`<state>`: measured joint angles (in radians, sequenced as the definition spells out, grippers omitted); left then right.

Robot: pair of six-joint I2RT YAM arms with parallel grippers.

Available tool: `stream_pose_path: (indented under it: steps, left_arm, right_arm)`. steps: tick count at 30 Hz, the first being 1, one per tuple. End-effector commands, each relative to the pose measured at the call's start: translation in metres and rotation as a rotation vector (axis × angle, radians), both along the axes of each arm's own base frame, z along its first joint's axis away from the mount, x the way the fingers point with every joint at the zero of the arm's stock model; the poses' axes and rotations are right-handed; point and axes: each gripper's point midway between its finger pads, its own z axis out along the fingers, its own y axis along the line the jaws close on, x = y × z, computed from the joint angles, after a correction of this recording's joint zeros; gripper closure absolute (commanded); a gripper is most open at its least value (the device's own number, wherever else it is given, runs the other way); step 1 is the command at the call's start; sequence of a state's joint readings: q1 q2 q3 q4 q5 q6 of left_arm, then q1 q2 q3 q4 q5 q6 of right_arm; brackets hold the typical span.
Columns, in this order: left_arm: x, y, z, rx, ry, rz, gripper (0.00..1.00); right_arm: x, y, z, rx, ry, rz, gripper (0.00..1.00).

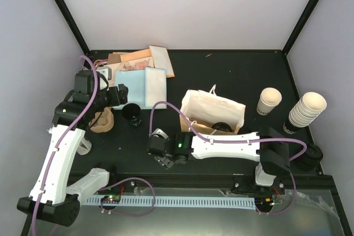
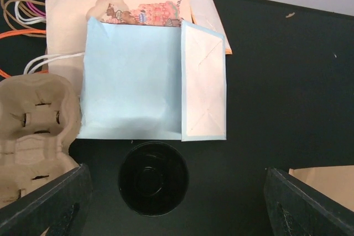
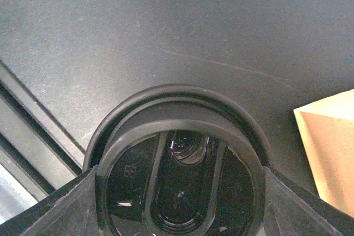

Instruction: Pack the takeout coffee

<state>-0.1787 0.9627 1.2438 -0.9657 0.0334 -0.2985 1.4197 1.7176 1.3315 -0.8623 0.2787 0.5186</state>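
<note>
Blue bag (image 2: 133, 81) lies beside cardboard cup carrier (image 2: 33, 131).

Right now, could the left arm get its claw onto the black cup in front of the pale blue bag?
Probably yes: the left claw hangs open directly above the black cup, nothing covers it, and the pale blue bag and cardboard cup carrier lie beside it.

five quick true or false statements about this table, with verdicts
1. The white paper bag stands open. True.
2. The stack of cups sits on the left arm's side. False: it is on the far right.
3. The left pincer is open above a round black object. True.
4. The light blue bag stands upright. False: it lies flat.
5. The right pincer is empty. False: it is shut on a black lid.
</note>
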Motion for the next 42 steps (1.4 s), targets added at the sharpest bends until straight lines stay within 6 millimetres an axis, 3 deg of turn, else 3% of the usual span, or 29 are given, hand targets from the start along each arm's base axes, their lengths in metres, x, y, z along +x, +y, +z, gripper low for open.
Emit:
stream_pose_path:
  steps: [1,9,15,22,23,26,29,32,34,42]
  left_arm:
    - [-0.001,0.012,0.011,0.020,-0.026,0.051,0.12]
    - [0.002,0.003,0.019,0.000,-0.047,-0.001,0.12]
    - [0.001,0.002,0.013,-0.005,-0.036,-0.010,0.12]
    - [-0.003,0.001,0.007,0.013,-0.016,-0.028,0.08]
    - [-0.004,0.004,0.006,0.023,-0.007,-0.019,0.02]
    - [-0.009,0.014,0.004,0.042,0.000,0.035,0.01]
    - [-0.014,0.005,-0.002,0.022,0.016,-0.018,0.01]
    - [-0.021,-0.001,-0.013,0.004,0.066,-0.047,0.01]
    - [-0.032,-0.003,-0.021,-0.029,0.115,-0.043,0.01]
    - [-0.087,-0.050,-0.056,-0.362,0.217,-0.084,0.01]
  right_arm:
    - [0.010,-0.012,-0.003,-0.029,-0.020,-0.031,0.40]
    - [0.006,-0.017,0.005,-0.016,-0.003,-0.018,0.36]
    - [0.006,-0.016,0.014,0.001,-0.006,-0.019,0.32]
    - [0.006,-0.011,0.027,0.025,-0.011,-0.006,0.03]
    - [0.007,-0.010,0.029,0.029,-0.013,-0.003,0.01]
    - [0.007,-0.006,0.037,0.039,-0.019,0.006,0.00]
    - [0.007,-0.001,0.049,0.054,-0.023,0.023,0.00]
    - [0.011,0.003,0.076,0.103,-0.054,0.033,0.00]
    - [0.016,0.007,0.106,0.153,-0.096,0.037,0.00]
    - [0.031,0.007,0.222,0.346,-0.264,0.080,0.02]
